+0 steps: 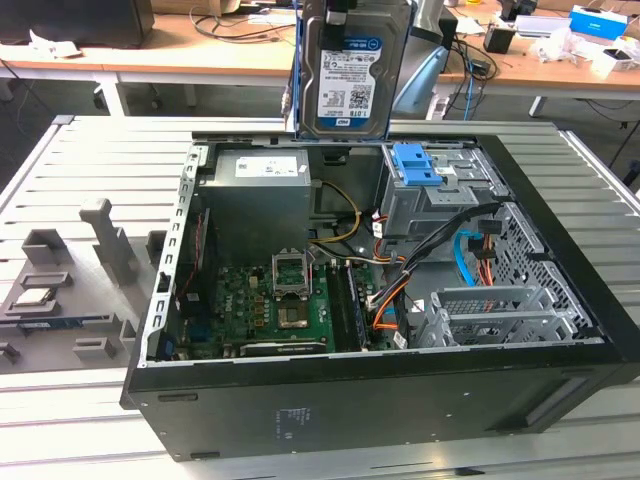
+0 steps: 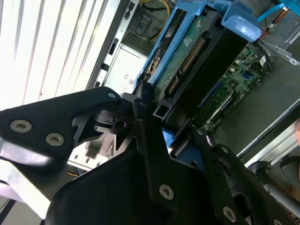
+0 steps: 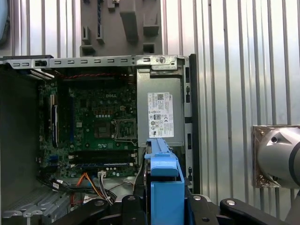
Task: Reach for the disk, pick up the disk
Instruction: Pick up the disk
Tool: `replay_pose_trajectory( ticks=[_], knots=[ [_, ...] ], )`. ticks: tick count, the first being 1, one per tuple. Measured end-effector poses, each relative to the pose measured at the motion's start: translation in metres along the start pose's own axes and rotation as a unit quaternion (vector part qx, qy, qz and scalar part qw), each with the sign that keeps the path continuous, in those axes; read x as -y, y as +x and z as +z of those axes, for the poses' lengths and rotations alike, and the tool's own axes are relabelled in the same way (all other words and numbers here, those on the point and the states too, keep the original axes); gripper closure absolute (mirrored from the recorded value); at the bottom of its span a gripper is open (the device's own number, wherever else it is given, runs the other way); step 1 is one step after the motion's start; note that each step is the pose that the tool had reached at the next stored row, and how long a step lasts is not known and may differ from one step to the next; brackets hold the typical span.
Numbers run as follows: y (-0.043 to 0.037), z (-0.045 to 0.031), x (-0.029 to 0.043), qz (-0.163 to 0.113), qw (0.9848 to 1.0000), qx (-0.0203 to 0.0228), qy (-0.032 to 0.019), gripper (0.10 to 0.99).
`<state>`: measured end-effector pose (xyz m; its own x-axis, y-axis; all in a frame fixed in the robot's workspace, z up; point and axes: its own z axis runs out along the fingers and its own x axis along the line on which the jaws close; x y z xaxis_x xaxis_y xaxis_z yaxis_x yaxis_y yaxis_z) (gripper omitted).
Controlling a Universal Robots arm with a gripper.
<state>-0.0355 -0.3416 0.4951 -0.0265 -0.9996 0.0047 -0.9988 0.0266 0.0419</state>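
The gripper (image 2: pixel 166 119) has its black fingers (image 2: pixel 147 140) clenched on the disk (image 1: pixel 347 75), 1 finger on each side, pressing on its two flat faces. In the exterior view the disk hangs upright in the air, its blue-and-white label facing the camera. It is above the far edge of the open computer case (image 1: pixel 560 330) and out of the case altogether. Its lower edge sits to the right of the grey power supply (image 1: pixel 265 195).

In the second wrist view the disk's underside shows its green circuit board and connector edge between the 2 fingers. In the first wrist view the blue rail (image 3: pixel 164 187) runs up from between the fingers, with the case interior beyond it.

The case lies on its side on the slatted metal counter (image 1: pixel 100 150). Inside it, the green motherboard (image 1: pixel 270 300) lies flat under the power supply. The blue latch (image 1: pixel 415 165) sits on its grey metal cage toward the exterior view's right. Nearer the camera stands a perforated drive cage (image 1: pixel 490 310), with orange and blue cables just beside it. On the counter at the exterior view's left, right beside the case, stand several grey fixture blocks (image 1: pixel 105 240).
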Motion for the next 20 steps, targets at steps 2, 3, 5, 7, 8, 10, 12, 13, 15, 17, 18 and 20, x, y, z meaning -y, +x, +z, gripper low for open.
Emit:
replay_pose_trajectory(
  ticks=[2, 3, 5, 7, 8, 10, 12, 13, 15, 17, 18, 20],
  knots=[
    [0.0013, 0.0001, 0.0000, 0.000, 1.0000, 0.0000, 0.0000, 0.722],
    [0.0025, 0.0001, 0.0000, 0.000, 1.0000, 0.0000, 0.0000, 0.722],
    [0.0062, 0.0001, 0.0001, 0.000, 1.0000, 0.0000, -0.0001, 0.722],
    [0.0092, 0.0001, 0.0002, 0.000, 1.0000, 0.0000, 0.0000, 0.722],
    [0.0114, 0.0001, 0.0002, 0.000, 1.0000, 0.0000, 0.0000, 0.722],
    [0.0138, 0.0001, 0.0003, 0.000, 1.0000, 0.0000, -0.0001, 0.722],
    [0.0179, 0.0001, 0.0004, 0.000, 1.0000, -0.0001, -0.0001, 0.722],
    [0.0189, 0.0001, 0.0005, 0.000, 1.0000, -0.0001, 0.0000, 0.722],
    [0.0220, 0.0002, 0.0005, 0.000, 1.0000, -0.0001, 0.0000, 0.722],
    [0.0252, 0.0002, 0.0006, 0.000, 1.0000, -0.0002, 0.0000, 0.722],
    [0.0276, 0.0002, 0.0007, 0.000, 1.0000, -0.0001, 0.0000, 0.722],
    [0.0299, 0.0002, 0.0007, 0.000, 1.0000, -0.0002, 0.0000, 0.722]
  ],
)
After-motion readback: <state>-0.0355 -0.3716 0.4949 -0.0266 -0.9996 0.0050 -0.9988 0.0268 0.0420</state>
